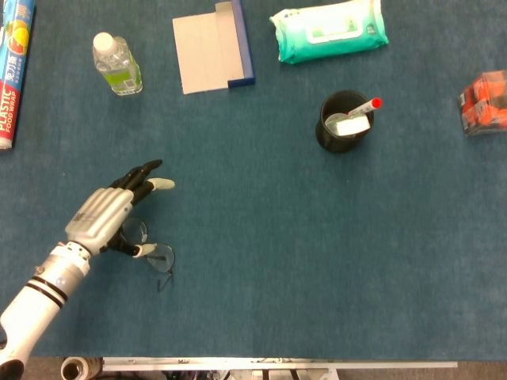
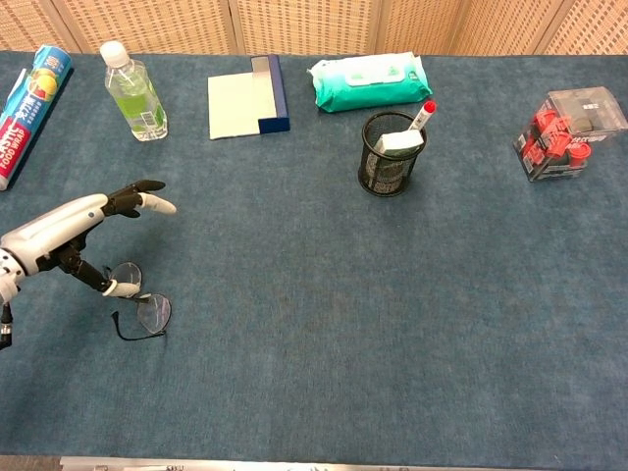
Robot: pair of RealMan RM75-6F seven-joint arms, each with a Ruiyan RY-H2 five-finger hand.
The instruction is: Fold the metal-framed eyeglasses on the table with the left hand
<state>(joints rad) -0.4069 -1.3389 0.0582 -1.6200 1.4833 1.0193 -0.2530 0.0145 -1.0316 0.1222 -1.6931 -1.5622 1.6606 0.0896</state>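
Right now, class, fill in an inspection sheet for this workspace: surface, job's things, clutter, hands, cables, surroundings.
Surface: blue cloth table.
Job's things: metal-framed eyeglasses lie near the left front, one temple arm showing along the lenses.
Clutter: bottle, plastic wrap roll, notebook, wipes pack, mesh cup holding a marker, red box.
Hands: left hand over the eyeglasses, thumb tip touching the frame, fingers extended; right hand not in view.
Cables: nothing seen.
Surroundings: woven panels behind the table.
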